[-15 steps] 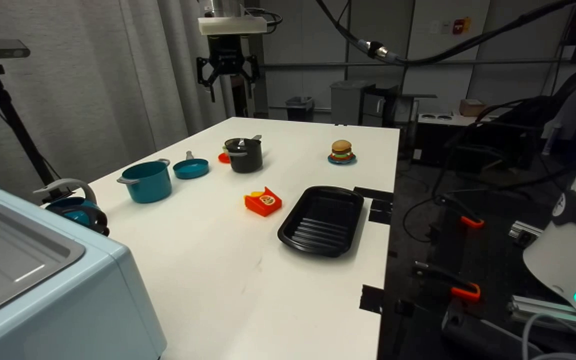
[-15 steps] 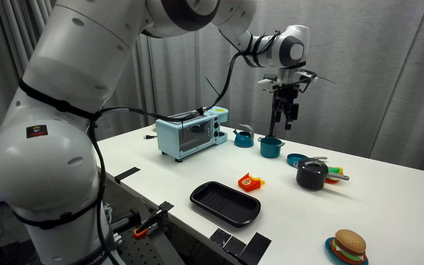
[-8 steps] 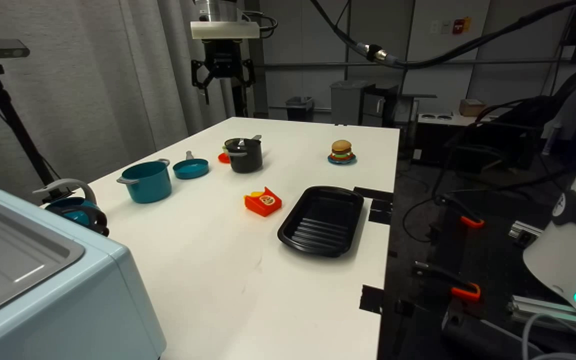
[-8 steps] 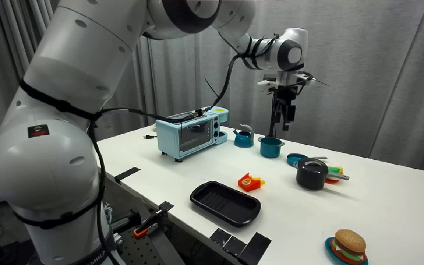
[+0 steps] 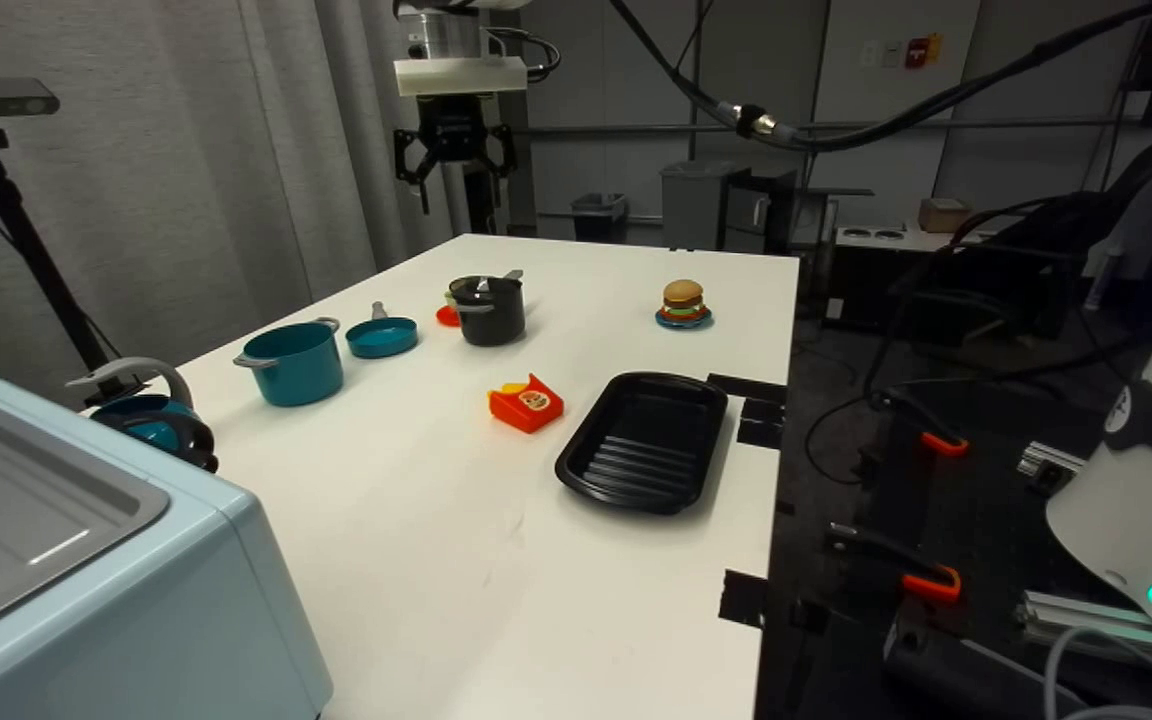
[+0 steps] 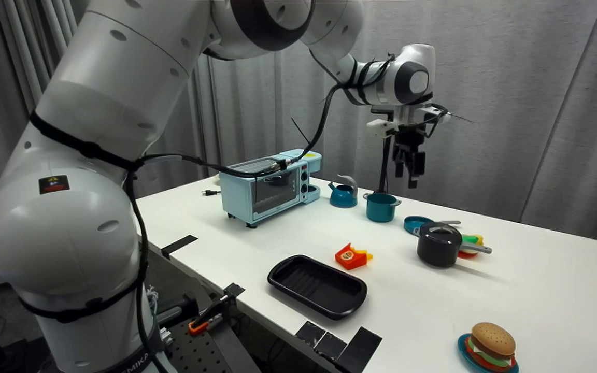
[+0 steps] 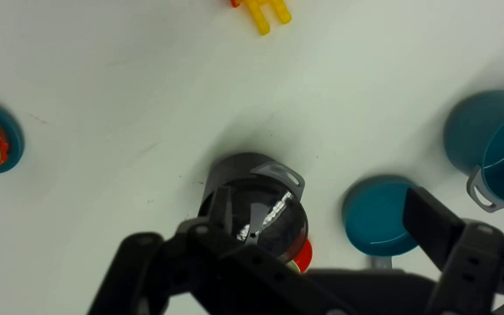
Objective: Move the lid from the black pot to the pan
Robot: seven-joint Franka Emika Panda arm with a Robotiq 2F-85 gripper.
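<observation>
Judged step: approach to the lid (image 7: 271, 223). The lid sits on the black pot (image 6: 436, 254); the gripper (image 5: 461, 197) hangs well clear of it, jaws spread, holding nothing. Next, centre over the lid, lower and grip; likely destination, the teal pan (image 7: 376, 218).

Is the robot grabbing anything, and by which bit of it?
Nothing is held: the end effector is open, and the lid sits on the black pot.
</observation>
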